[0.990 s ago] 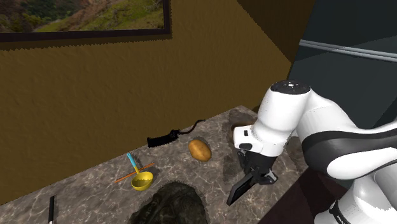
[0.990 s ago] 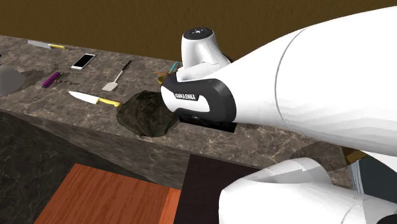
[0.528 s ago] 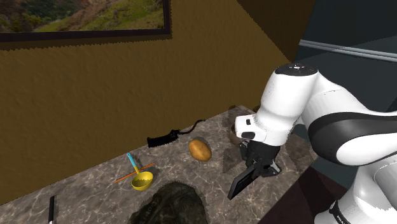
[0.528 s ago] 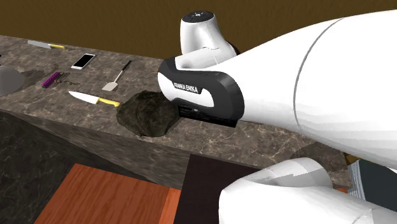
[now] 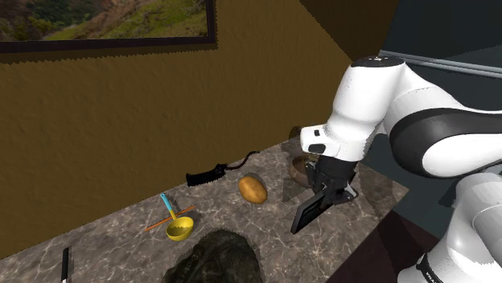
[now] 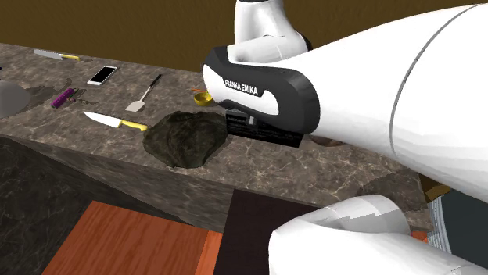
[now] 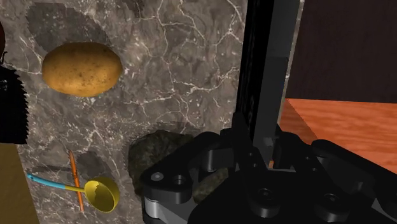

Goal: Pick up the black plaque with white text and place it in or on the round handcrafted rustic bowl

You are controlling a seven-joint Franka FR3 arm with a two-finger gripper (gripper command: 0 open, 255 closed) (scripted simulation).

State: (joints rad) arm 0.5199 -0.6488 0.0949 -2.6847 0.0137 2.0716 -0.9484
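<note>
My gripper [image 5: 328, 195] is shut on the black plaque [image 5: 309, 214], which hangs tilted above the marble counter [image 5: 265, 229]. In the wrist view the plaque [image 7: 264, 70] stands edge-on as a tall black slab clasped between my fingers [image 7: 238, 137]; no text shows on it. The round brown bowl [image 5: 298, 169] sits on the counter just behind the hand, largely hidden by the wrist. The plaque hangs in front of the bowl, toward the counter's near edge.
A potato [image 5: 253, 188], a black brush [image 5: 207, 175], a yellow ladle [image 5: 178, 227] and a dark rock [image 5: 216, 257] lie to the shoulder view's left of the hand. Farther along lie a knife [image 6: 113, 119], a spatula [image 6: 145, 94] and a phone [image 6: 102, 75]. Orange floor [image 7: 337, 127] lies past the counter edge.
The arm has lifted the plaque a little and carried it toward the shoulder view's right, closer to the bowl. The grip has stayed the same.
</note>
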